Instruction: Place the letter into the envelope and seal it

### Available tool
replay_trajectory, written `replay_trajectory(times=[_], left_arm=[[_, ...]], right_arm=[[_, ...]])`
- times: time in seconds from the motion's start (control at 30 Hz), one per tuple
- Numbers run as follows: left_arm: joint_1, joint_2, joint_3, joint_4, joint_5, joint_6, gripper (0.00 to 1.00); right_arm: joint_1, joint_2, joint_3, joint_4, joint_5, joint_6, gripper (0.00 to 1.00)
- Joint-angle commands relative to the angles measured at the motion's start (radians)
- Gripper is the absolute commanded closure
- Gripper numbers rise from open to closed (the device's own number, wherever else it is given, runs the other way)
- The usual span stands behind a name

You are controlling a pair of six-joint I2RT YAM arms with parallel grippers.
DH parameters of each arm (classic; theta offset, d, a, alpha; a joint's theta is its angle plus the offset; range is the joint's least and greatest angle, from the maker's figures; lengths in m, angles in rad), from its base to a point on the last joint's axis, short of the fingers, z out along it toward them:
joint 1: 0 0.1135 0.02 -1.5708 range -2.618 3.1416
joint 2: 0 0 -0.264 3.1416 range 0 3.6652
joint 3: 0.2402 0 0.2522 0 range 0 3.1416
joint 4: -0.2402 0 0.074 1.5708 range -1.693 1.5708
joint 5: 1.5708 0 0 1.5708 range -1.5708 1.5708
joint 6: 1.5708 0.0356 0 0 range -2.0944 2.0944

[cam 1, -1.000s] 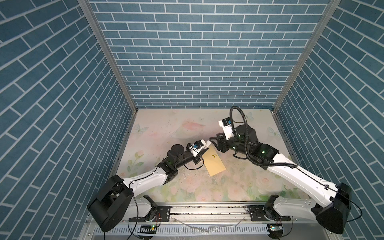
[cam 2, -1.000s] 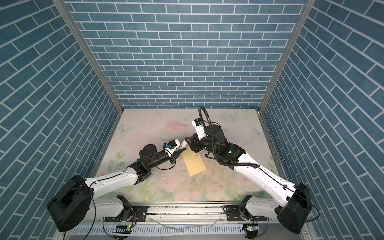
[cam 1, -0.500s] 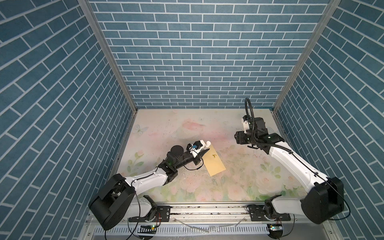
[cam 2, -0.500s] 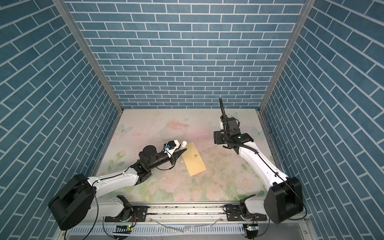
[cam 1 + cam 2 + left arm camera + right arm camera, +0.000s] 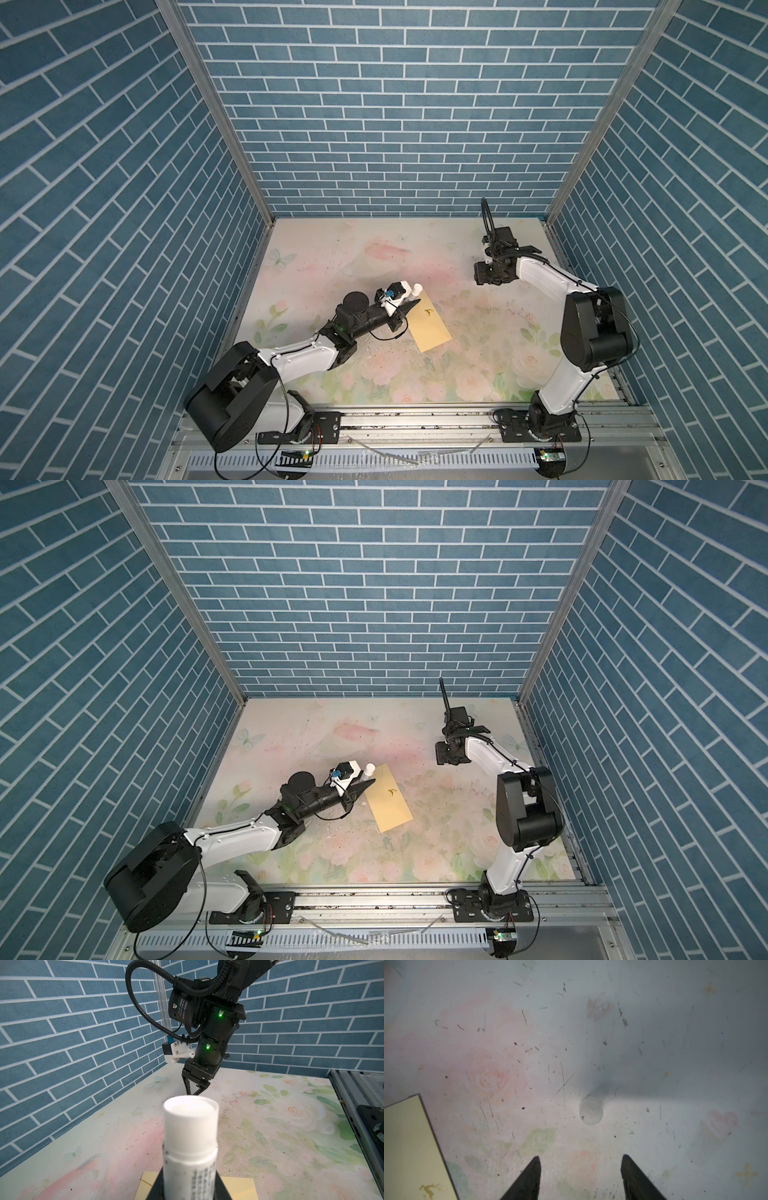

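Sealing looks to be the step in hand. The left end effector [image 5: 409, 306] pinches a white glue stick [image 5: 190, 1147] round its body. The stick's tip lies just beside the 11 o'clock end of the envelope [image 5: 430, 328]. The envelope lies flat near the middle of the counter [image 5: 374, 257], its long axis running from 11 to 5 o'clock, with a small dark mark [image 5: 427, 310] on its face. The right end effector [image 5: 580, 1160] hangs spread and empty, well apart at the envelope's 2 o'clock. It is near a small translucent cap [image 5: 591, 1111] standing on the counter, probably the stick's own.

To do this well, tip the stick down until its end meets the paper along the flap's edge. Draw short, light strokes there, since thin paper on a smooth counter will slide or wrinkle under a hard push. The free end effector would best come across and pin the 5 o'clock end first. Keep glue off the counter, then fold and press.

The letter shows nowhere; it may be inside the envelope, but that cannot be told. Whether the flap lies open or folded is also unclear. The left wrist view gives one crease at the envelope's edge, and the stick and dark fingers cover the rest. Both top views are too small to settle it.
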Motion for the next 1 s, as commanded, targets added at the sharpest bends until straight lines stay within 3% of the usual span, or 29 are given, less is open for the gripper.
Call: replay_trajectory(times=[0.0, 0.97], left_arm=[[0.003, 0.005, -0.002, 0.042, 0.013, -0.011, 1.0], [0.002, 0.004, 0.026, 0.009, 0.029, -0.025, 1.0]], right_arm=[[-0.007, 0.053, 0.07, -0.022, 0.013, -0.043, 0.41], [-0.024, 0.216, 0.159, -0.021, 0.044, -0.06, 0.65]])
